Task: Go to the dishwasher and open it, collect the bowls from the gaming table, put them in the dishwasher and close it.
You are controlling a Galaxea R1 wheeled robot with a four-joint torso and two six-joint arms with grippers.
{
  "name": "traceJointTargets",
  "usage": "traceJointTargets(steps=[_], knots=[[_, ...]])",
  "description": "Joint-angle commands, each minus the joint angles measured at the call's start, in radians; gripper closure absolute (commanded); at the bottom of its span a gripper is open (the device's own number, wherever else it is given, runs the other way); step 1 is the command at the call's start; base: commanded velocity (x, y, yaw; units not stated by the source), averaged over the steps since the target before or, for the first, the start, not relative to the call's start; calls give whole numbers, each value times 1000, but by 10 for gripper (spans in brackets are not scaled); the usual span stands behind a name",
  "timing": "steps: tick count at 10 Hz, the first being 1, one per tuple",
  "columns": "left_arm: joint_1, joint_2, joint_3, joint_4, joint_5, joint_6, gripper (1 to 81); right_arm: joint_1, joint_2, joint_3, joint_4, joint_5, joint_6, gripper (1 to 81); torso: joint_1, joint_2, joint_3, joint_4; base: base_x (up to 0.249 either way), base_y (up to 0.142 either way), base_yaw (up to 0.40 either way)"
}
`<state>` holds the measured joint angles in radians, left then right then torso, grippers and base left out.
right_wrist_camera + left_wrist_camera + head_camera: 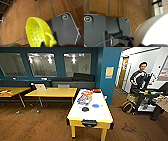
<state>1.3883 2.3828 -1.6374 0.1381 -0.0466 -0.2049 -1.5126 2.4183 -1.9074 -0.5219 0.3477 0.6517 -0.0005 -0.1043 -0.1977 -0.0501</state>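
Note:
A white bowl (154,31) looms large in the left wrist view, carried over the wooden floor with my left gripper (139,44) shut on its rim. In the right wrist view my right gripper (43,44) is shut on the rim of a yellow bowl with small holes (36,33), also above the floor. Ahead in the head view stands a games table (100,114) with a white top and yellow legs; colourful items (85,98), a blue disc (95,106) and a black disc (85,109) lie on it. The dishwasher is partly in view at the top left edge of the right wrist view.
Two yellow-topped tables (52,92) stand to the left before a dark blue wall with windows. A blue pillar (108,74) rises behind the games table. At the right a person (138,77) stands by a cart (147,100), with a bag (127,107) on the floor.

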Motion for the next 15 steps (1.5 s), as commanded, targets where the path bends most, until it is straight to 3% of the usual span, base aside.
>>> traceJointTargets(steps=[1, 9, 15], knots=[[-51, -25, 31, 18, 34, 9, 811, 42, -35, 32, -35, -15, 0, 811, 1, 0, 0, 0, -120, 0, 0], [-48, 4, -8, 18, 36, 10, 811, 47, -28, 25, -36, -16, 2, 811, 1, 0, 0, 0, -116, 0, 0], [-47, 7, -12, 18, 34, 10, 811, 50, -19, 9, -36, -18, 2, 811, 1, -2, 0, 0, 0, 0, 0]])
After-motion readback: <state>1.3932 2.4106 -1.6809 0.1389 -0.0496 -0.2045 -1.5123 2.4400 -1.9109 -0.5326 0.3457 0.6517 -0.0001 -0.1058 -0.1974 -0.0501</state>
